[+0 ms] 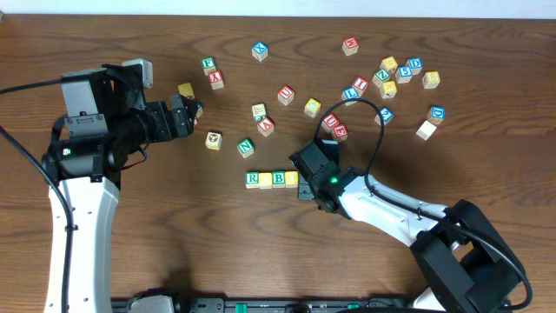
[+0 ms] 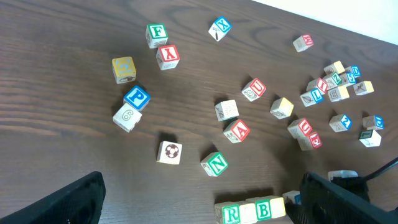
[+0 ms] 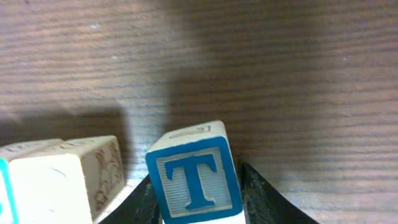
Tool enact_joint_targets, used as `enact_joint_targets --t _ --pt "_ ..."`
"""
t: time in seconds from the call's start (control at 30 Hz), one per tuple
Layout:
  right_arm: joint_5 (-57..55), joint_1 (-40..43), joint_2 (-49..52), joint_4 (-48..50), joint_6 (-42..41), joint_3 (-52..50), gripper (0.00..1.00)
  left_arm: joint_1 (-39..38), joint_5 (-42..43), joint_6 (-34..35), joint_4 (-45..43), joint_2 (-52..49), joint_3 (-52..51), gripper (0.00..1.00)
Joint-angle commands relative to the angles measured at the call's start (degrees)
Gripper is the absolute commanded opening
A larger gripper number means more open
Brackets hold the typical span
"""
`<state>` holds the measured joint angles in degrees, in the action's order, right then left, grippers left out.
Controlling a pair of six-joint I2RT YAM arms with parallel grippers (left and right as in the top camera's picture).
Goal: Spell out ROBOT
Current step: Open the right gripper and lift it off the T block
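A row of cubes lies mid-table: green R [image 1: 253, 179], a yellow-faced cube [image 1: 266, 180], green B [image 1: 279, 178] and a second yellow-faced cube [image 1: 292, 178]. In the left wrist view the same row shows as R [image 2: 231, 214] and B [image 2: 264, 210]. My right gripper [image 1: 306, 186] sits at the row's right end and covers its load from above. In the right wrist view the right gripper [image 3: 196, 190] is shut on the blue T cube [image 3: 194, 177], just right of the end cube [image 3: 68, 174], with a small gap between them. My left gripper [image 1: 193, 111] hangs open and empty at the left [image 2: 200, 190].
Loose cubes lie behind the row: green N [image 1: 246, 147], a soccer-ball cube [image 1: 214, 140], red-lettered ones [image 1: 266, 126] and a dense cluster at the back right [image 1: 393, 74]. A yellow cube [image 1: 186, 90] and a green F cube [image 1: 208, 63] lie beside the left gripper.
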<state>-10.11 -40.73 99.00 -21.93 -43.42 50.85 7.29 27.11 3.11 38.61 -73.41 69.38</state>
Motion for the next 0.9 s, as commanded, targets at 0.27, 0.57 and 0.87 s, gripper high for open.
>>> enact_joint_targets --t 0.27,0.57,0.87 --pt "-1.3 -0.2 0.7 -2.3 0.3 3.4 0.33 0.2 0.7 -0.5 0.0 0.0 1.4 0.98" --pt "-1.4 -0.2 0.7 -3.8 0.9 4.7 0.32 0.2 0.7 -0.5 0.0 0.0 1.4 0.98" --pt "-1.9 -0.2 0.7 -7.9 1.6 8.5 0.29 0.2 0.7 -0.5 0.0 0.0 1.4 0.98"
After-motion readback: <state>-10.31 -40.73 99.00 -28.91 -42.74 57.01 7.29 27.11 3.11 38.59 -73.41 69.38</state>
